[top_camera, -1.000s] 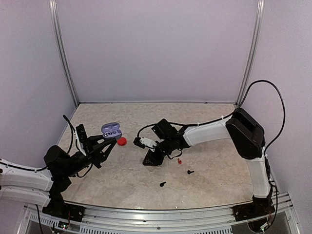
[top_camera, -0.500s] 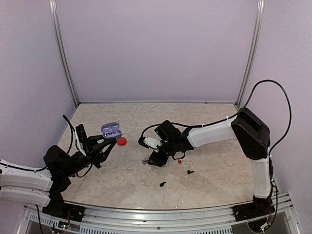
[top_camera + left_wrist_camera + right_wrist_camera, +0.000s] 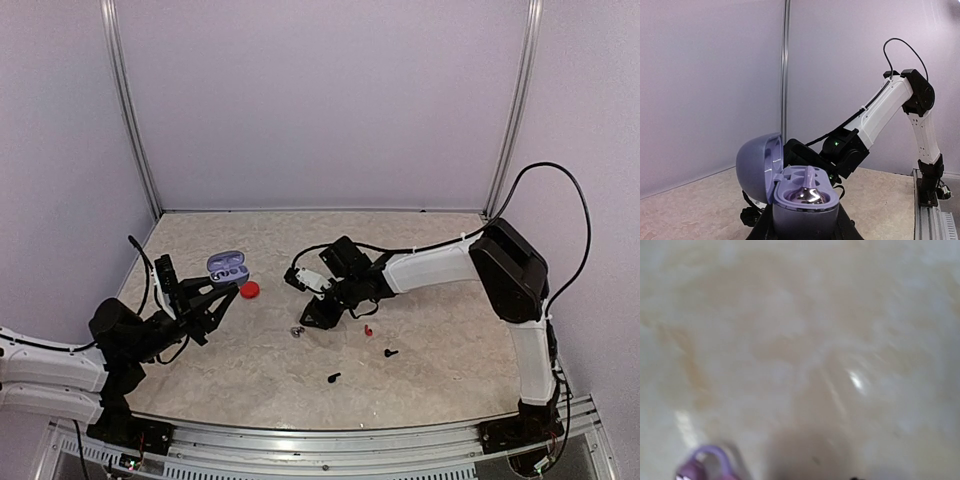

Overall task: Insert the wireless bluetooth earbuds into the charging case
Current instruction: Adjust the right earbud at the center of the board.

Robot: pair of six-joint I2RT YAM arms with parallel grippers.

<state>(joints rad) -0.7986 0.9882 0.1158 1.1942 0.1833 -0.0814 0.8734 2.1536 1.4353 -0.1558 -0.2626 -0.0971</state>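
Note:
My left gripper (image 3: pixel 224 286) is shut on an open purple charging case (image 3: pixel 228 268), held above the table's left side. In the left wrist view the case (image 3: pixel 800 212) has its lid (image 3: pixel 756 167) swung back, and one silvery earbud (image 3: pixel 808 192) sits in its near well. On the table lie a silvery earbud (image 3: pixel 297 330), a red one (image 3: pixel 368 329) and two black ones (image 3: pixel 390 352) (image 3: pixel 333 377). My right gripper (image 3: pixel 318 316) hovers just right of the silvery earbud. The blurred right wrist view shows no fingers, only table and a purplish earbud (image 3: pixel 697 468) at the bottom left.
A small red round thing (image 3: pixel 249 290) lies on the table right of the held case. Lilac walls with metal posts (image 3: pixel 135 110) close in the marbled table (image 3: pixel 420 250) at the back and sides. The right arm (image 3: pixel 880 112) reaches across behind the case.
The right gripper has lifted and drawn back a little, and a silvery earbud now lies uncovered on the table at its left. The left arm and case have not moved.

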